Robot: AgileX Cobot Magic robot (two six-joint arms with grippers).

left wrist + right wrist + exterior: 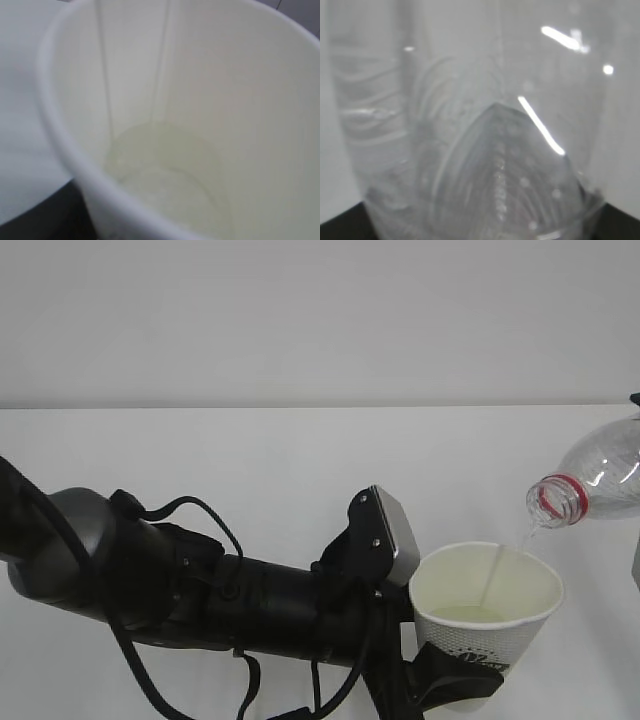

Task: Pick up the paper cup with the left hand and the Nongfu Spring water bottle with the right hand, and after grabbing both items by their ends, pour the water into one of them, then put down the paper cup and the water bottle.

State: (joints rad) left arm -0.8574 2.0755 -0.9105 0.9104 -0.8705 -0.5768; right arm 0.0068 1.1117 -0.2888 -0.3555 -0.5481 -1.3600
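One left hand [440, 685] reaches from the left, its jaws closed around the base of the one paper cup [486, 615]. One Nongfu Spring water bottle [590, 480] tilts above the rim, a thin stream of water [495, 575] falling inside. The right hand is mostly hidden; it grips the bottle.

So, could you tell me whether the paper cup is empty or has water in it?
Partly filled: the paper cup holds a shallow pool of water at its bottom.
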